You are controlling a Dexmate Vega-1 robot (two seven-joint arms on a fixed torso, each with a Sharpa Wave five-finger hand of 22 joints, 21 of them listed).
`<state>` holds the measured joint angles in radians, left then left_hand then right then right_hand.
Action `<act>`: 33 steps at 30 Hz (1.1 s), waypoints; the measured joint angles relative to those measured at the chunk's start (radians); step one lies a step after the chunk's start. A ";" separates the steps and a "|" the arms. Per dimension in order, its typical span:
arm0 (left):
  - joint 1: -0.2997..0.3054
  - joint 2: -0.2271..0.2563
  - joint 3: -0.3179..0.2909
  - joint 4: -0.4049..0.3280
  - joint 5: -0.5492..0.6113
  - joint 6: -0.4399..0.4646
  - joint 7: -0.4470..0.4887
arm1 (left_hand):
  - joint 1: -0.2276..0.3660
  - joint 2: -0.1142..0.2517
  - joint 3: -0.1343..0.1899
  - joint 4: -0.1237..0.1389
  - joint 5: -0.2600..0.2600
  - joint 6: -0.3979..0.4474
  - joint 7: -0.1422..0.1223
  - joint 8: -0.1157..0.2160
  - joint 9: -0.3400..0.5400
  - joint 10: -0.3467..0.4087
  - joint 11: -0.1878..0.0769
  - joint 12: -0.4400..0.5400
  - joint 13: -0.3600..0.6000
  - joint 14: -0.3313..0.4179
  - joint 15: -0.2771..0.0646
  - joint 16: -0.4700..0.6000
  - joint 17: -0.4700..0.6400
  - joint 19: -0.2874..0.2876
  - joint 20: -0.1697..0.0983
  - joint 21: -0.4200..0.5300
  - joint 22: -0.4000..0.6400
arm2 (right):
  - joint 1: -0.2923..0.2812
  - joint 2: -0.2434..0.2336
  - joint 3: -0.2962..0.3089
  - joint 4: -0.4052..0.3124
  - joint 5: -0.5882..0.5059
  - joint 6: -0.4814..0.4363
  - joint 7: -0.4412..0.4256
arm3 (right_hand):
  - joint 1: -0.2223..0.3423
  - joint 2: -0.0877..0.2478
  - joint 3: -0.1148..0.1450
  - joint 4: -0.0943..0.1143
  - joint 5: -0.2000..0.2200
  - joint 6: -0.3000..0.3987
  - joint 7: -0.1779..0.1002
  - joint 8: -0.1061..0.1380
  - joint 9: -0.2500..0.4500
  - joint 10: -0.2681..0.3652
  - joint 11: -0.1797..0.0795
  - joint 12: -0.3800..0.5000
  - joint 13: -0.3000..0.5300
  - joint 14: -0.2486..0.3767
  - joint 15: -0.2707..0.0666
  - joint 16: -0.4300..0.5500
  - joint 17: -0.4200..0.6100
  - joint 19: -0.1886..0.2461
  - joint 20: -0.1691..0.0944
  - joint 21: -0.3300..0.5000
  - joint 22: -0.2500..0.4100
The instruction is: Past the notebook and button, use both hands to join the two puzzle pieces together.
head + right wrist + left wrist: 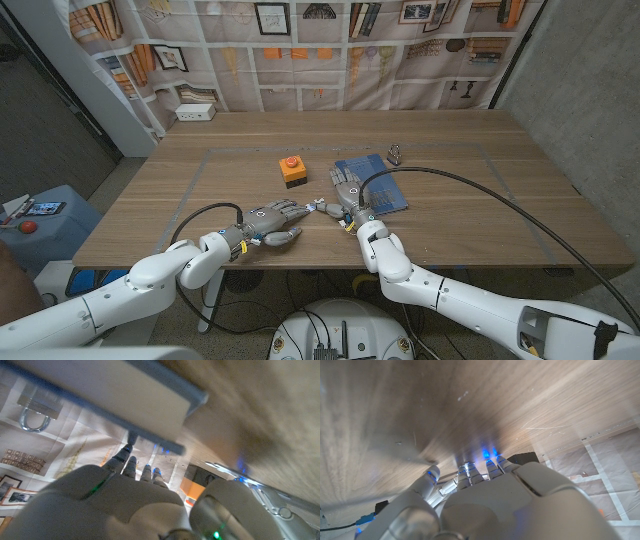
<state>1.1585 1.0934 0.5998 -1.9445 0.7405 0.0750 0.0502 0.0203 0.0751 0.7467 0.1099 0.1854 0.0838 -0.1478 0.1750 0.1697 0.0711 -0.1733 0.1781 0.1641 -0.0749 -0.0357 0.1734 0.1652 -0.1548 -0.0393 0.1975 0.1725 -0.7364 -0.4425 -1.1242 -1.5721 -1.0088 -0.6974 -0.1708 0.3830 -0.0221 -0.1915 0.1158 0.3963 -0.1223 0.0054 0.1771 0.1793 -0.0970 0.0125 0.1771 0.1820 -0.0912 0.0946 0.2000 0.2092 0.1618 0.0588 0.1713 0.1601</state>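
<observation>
Puzzle pieces btwn both hands' fingers, L hand, R hand

Two small pale puzzle pieces are lying on the wooden table, roughly at its middle from left to right and nearer its front edge than its back edge. They are showing as one light, bluish-white patch, too small to tell whether they are touching or already interlocking. The blue notebook is lying flat just behind and right of them, turned askew to the table's edges. The orange box carrying a red button is standing behind and left of them.
</observation>
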 measured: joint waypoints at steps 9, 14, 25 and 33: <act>0.000 0.000 0.000 0.000 0.000 0.000 0.002 | 0.000 0.000 0.000 0.000 0.000 0.000 0.000 0.000 0.000 0.000 0.000 0.000 0.000 0.000 0.000 0.000 0.000 0.000 0.000 0.000 0.000 | 0.007 0.007 -0.012 0.013 -0.002 -0.020 0.007 | 0.000 0.000 -0.004 -0.004 0.003 -0.007 0.000 0.000 0.000 -0.002 0.002 0.000 0.000 -0.006 0.006 0.000 0.000 0.000 0.000 0.003 0.000; 0.001 0.000 -0.002 0.001 0.000 -0.002 0.005 | 0.000 0.000 0.000 0.000 0.000 0.000 0.000 0.000 0.000 0.000 0.000 0.000 0.000 0.000 0.000 0.000 0.000 0.000 0.000 0.000 0.000 | 0.011 0.010 -0.018 0.019 -0.003 -0.030 0.010 | 0.000 0.000 -0.004 -0.004 0.003 -0.007 0.000 0.000 0.000 -0.007 0.007 0.000 0.000 -0.005 0.006 0.000 0.000 -0.004 -0.003 0.003 0.000; 0.006 0.003 -0.006 0.007 -0.002 -0.009 0.025 | 0.000 0.000 0.000 0.000 0.000 0.001 0.000 0.004 0.000 0.000 0.000 0.005 0.000 0.000 0.000 0.000 0.000 0.003 0.003 0.000 0.000 | 0.018 0.015 -0.030 0.032 -0.003 -0.052 0.020 | 0.016 0.000 -0.008 -0.008 0.007 -0.011 0.004 0.000 0.000 -0.011 0.004 0.000 0.000 -0.005 0.005 0.000 0.000 -0.004 -0.003 0.007 0.001; 0.017 0.006 -0.014 0.012 -0.006 -0.019 0.059 | 0.000 0.000 0.001 -0.007 0.000 0.030 0.014 0.006 0.000 0.030 0.019 0.012 0.003 0.011 0.000 0.000 -0.002 0.022 0.007 0.000 0.000 | 0.022 0.017 -0.037 0.037 0.002 -0.063 0.026 | 0.026 -0.004 -0.004 -0.013 0.006 -0.018 0.000 0.005 0.000 -0.014 0.000 0.000 0.000 -0.005 0.005 0.000 0.000 -0.004 -0.003 0.007 0.001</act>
<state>1.1751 1.0996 0.5860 -1.9325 0.7345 0.0559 0.1090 0.0203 0.0751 0.7474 0.1026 0.1854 0.1136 -0.1335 0.1810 0.1700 0.1006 -0.1547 0.1899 0.1673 -0.0636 -0.0353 0.1734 0.1628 -0.1331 -0.0320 0.1975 0.1726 -0.7147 -0.4257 -1.1613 -1.5348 -1.0072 -0.7603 -0.1451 0.4087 -0.0258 -0.1953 0.1030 0.4026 -0.1401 0.0053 0.1817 0.1792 -0.1111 0.0124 0.1771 0.1820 -0.0966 0.1001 0.2000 0.2093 0.1579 0.0555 0.1780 0.1611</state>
